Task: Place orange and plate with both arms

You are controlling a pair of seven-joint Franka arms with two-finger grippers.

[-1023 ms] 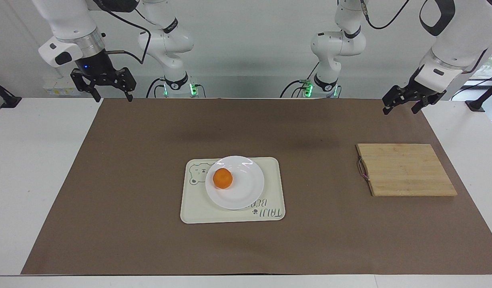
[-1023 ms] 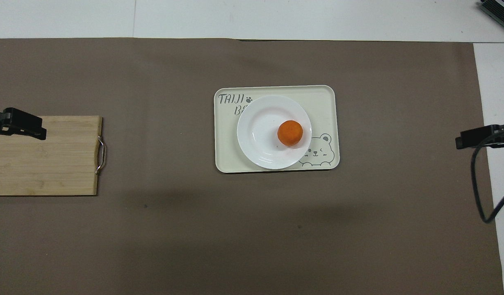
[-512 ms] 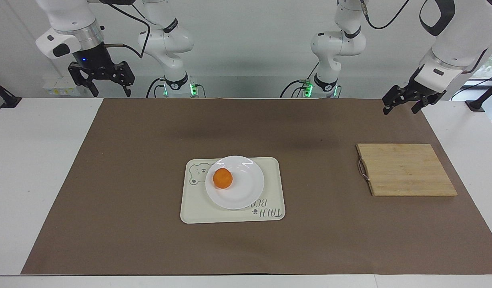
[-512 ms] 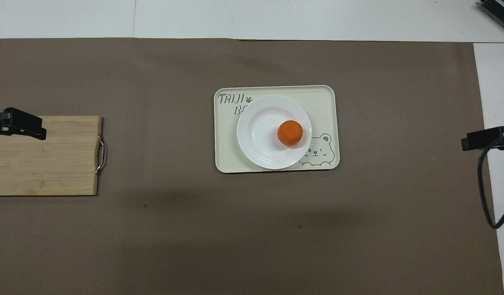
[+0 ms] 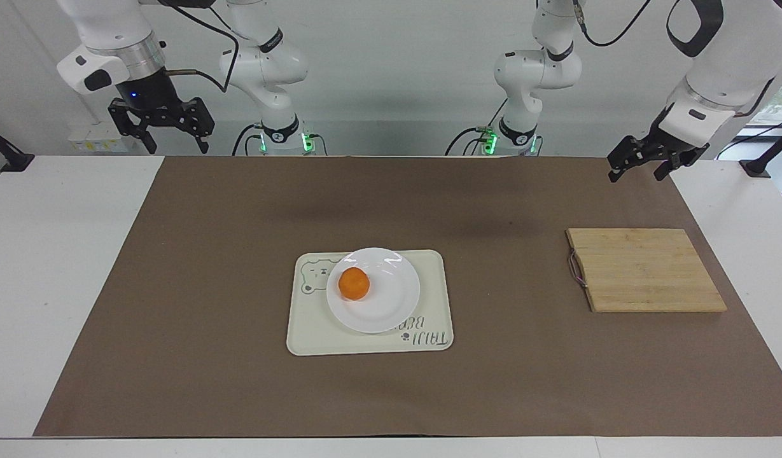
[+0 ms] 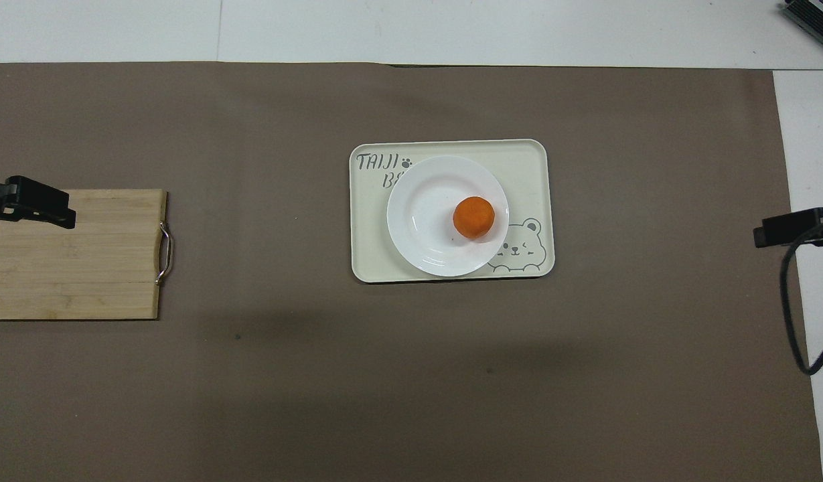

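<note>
Already, by the look of things, the placing is done. Nearest the robots, both grippers hang raised near their own ends of the table, holding nothing: the left gripper (image 5: 640, 164) over the mat's corner by the board (image 5: 645, 270), its jaws spread wide, and the right gripper (image 5: 160, 130) above the table edge at its own end, also spread wide. Farther out, mid-table, the tray (image 5: 314, 337) lies flat on the mat. On it sits the plate (image 5: 391, 299), and the orange (image 5: 354, 284) rests on the plate, toward the right arm's end. Judging from this, little or nothing is left but for the arms to wait.
</note>
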